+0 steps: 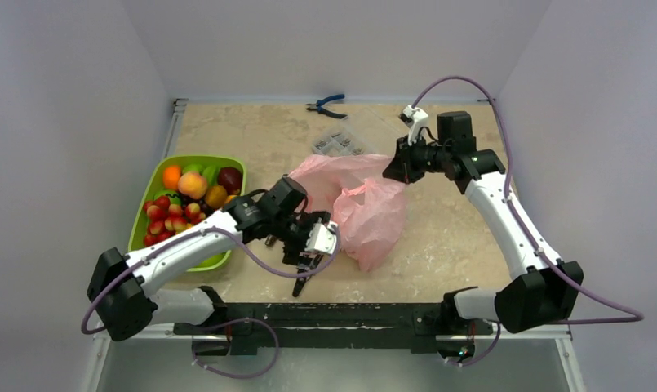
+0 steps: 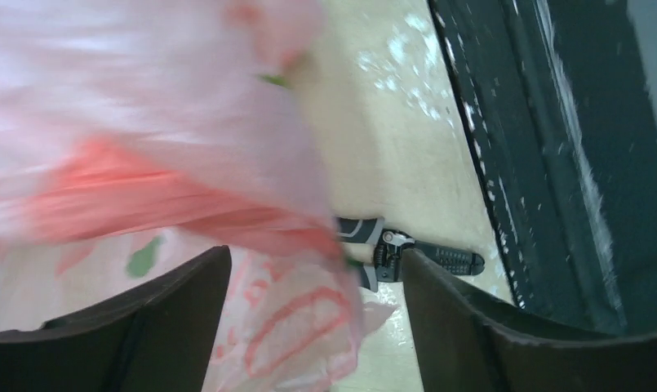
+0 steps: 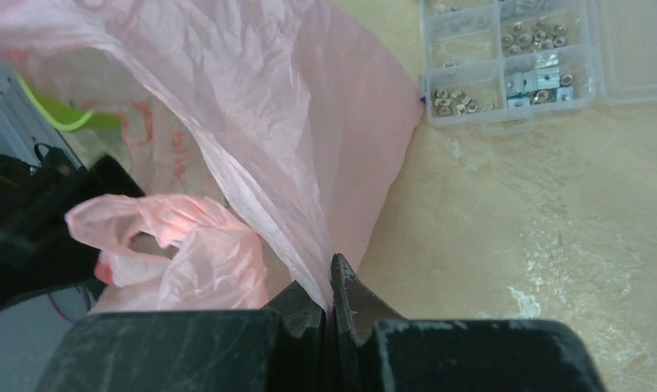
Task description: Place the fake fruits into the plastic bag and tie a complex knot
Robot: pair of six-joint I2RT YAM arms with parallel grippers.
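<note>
Fruits (image 1: pixel 182 200) sit in the green tray (image 1: pixel 137 224) at the left, none bagged that I can see. The left jaws stand almost fully open around pink film. The bag (image 1: pixel 366 208) slumps on the surface (image 1: pixel 455 237), its edge pinched tight in the right jaws. A hard tug could tear it or pull it free.

High view looking down, two wrist views close-up, all sharing plastic bag (image 1: pixel 374 208)

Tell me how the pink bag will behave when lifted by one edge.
Probably floppy: the plastic bag hangs in crinkled folds from the shut right tool. Likely light: its thin film is translucent.
</note>
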